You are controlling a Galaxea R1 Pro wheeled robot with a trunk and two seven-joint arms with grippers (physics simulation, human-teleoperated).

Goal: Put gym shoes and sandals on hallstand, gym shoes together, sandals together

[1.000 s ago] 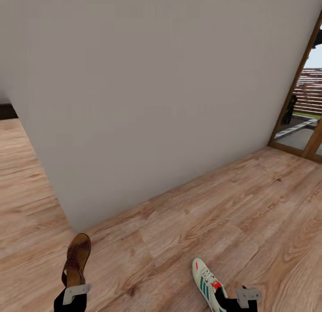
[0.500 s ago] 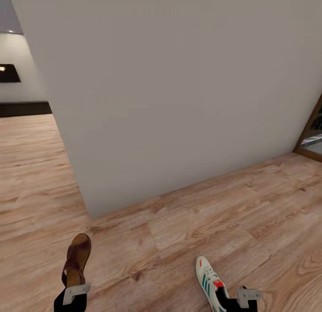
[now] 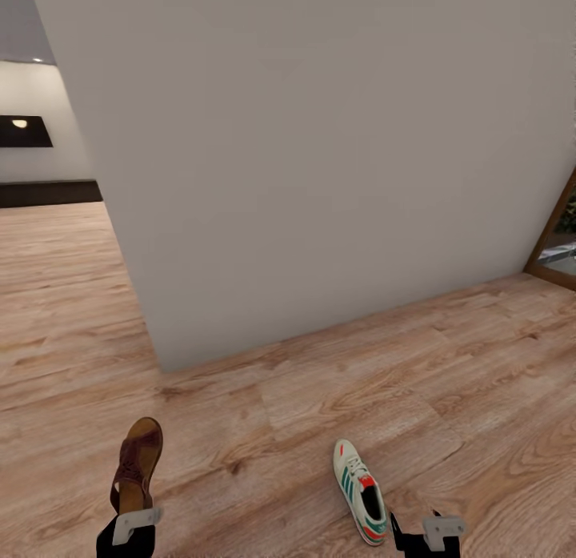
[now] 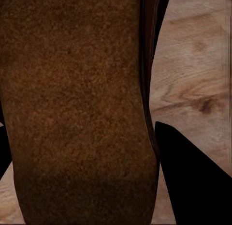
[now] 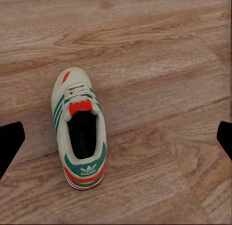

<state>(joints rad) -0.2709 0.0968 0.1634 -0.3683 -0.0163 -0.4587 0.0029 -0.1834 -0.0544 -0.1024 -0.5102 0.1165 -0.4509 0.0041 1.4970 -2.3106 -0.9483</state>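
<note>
The left gripper [image 3: 128, 524] was clenched on a sandal [image 3: 138, 462] at lower left of the head frame; its footbed looked stiff and light. The right gripper [image 3: 428, 534] stood released, the gym shoe [image 3: 359, 500] lying free on the corridor floor [image 3: 448, 398] at lower centre-right. That shoe appeared light with a soft collar, best taken across the heel, and open floor surrounded it, the grey wall [image 3: 320, 158] well beyond.

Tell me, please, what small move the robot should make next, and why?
Probably lower the right pincer onto the gym shoe and close on it: the shoe lies free on the floor between its open fingers, while the left pincer is shut on a sandal.
</note>
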